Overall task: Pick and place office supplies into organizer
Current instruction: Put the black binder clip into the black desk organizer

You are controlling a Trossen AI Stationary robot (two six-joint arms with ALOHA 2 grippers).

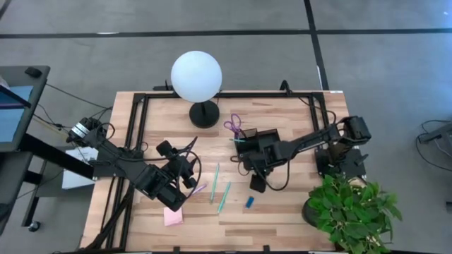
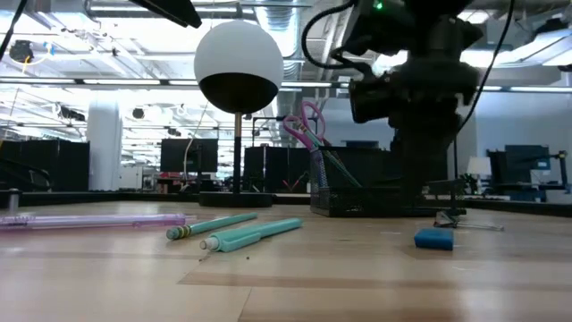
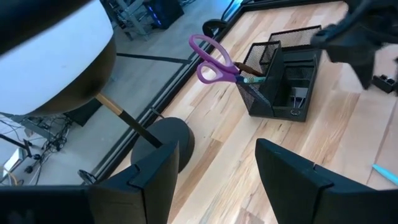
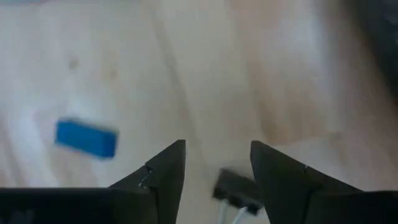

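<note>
Two hands were over the worktop (image 1: 282, 212), and the right hand (image 4: 216, 171) was the one at work: its fingers stood apart with nothing between them, pointing down at a small black clip (image 4: 237, 191) that lay on the wood just in front of the fingertips. The blue eraser (image 4: 86, 138) lay off to one side of it, apart from the clip. From above, that hand (image 1: 257, 185) sat just on the near side of the organizer (image 1: 263, 143), with the eraser (image 1: 249, 202) a little farther toward the worktop's front edge. The step in hand looked like an approach to the clip; the next move would call for lowering squarely over so small and flat a thing, closing on it, and carrying it the short way back to a free compartment. The left hand (image 3: 214, 177) waited open over the left half of the worktop. The purple-handled scissors (image 3: 214, 59) already stood in the organizer's cup. Two teal pens (image 2: 234, 230) and a purple pen (image 2: 89, 219) lay loose toward the middle, and the pink sticky-note pad (image 1: 173, 216) lay near the front edge, so by my reckoning most of the task remained.
</note>
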